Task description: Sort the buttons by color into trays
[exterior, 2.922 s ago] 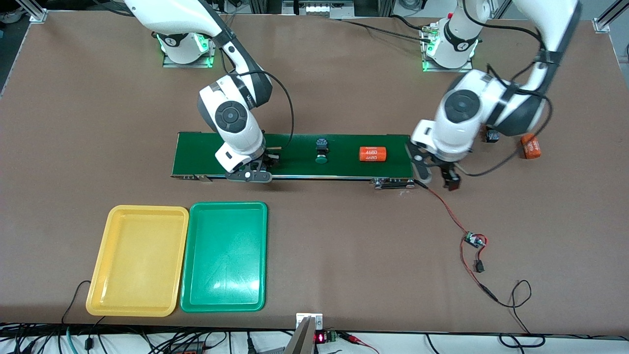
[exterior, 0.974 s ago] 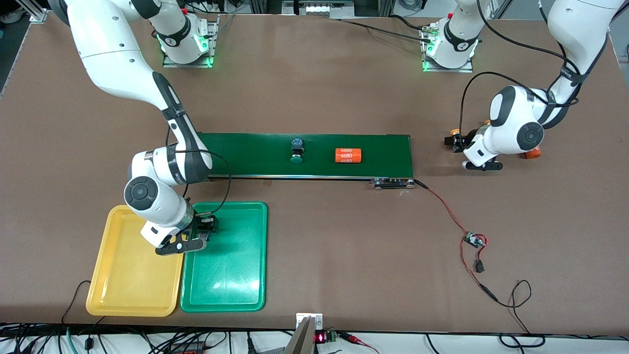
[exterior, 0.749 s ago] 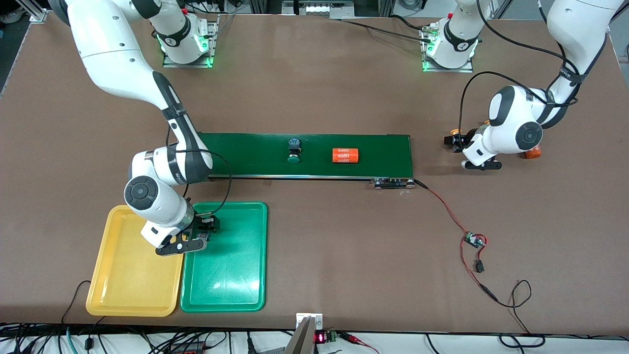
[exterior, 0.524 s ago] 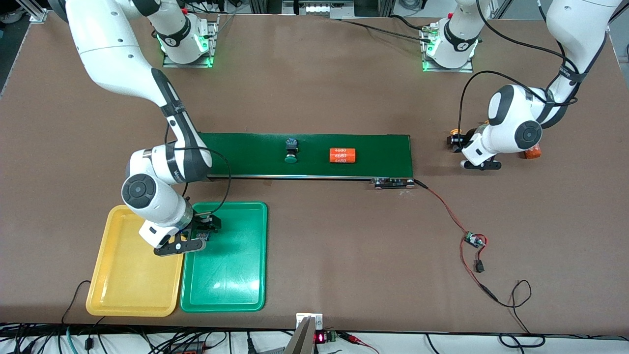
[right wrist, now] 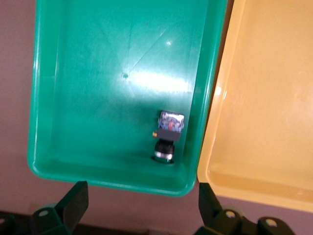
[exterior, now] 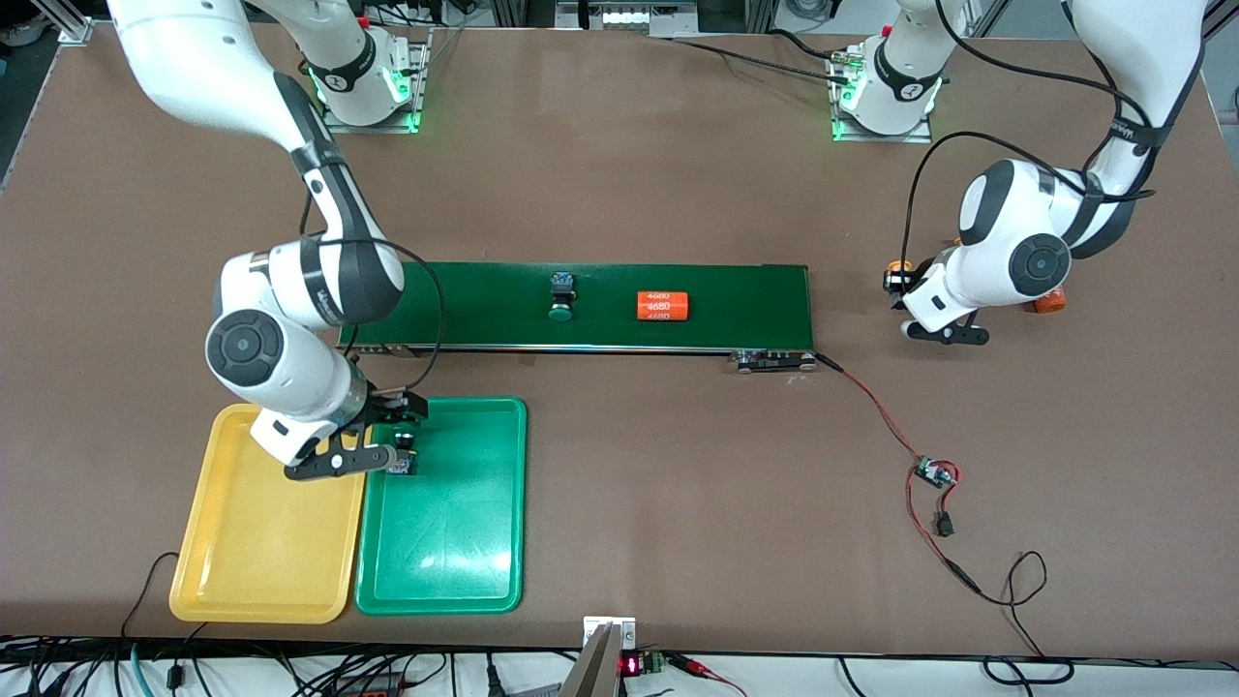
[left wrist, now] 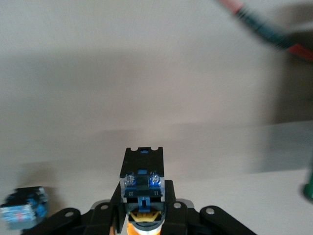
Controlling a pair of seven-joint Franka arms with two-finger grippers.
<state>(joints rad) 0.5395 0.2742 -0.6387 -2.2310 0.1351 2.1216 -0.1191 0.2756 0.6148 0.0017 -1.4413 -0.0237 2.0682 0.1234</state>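
My left gripper (exterior: 898, 281) is past the belt's end, toward the left arm's end of the table, shut on a yellow-capped button (left wrist: 143, 182) just above the tabletop; its fingers (left wrist: 168, 196) flank the dark body. A green-capped button (exterior: 403, 463) (right wrist: 167, 133) lies in the green tray (exterior: 455, 542) (right wrist: 98, 98), close to the wall that meets the yellow tray (exterior: 261, 542) (right wrist: 264, 98). My right gripper (exterior: 395, 433) (right wrist: 142, 205) hangs open over that tray's belt-side edge, holding nothing. Another green-capped button (exterior: 560, 295) rides on the belt. One more button (left wrist: 22, 208) lies on the table beside the left gripper.
The dark-green conveyor belt (exterior: 736, 300) runs across the middle of the table and carries an orange cylinder (exterior: 661, 306). A second orange cylinder (exterior: 1045, 302) lies by the left arm. A red wire with a small circuit board (exterior: 934, 472) trails from the belt's end.
My left gripper has shut on the yellow-capped button. My right gripper has opened fully and lifted away from the green button in the green tray. The belt's button and cylinder moved toward the right arm's end.
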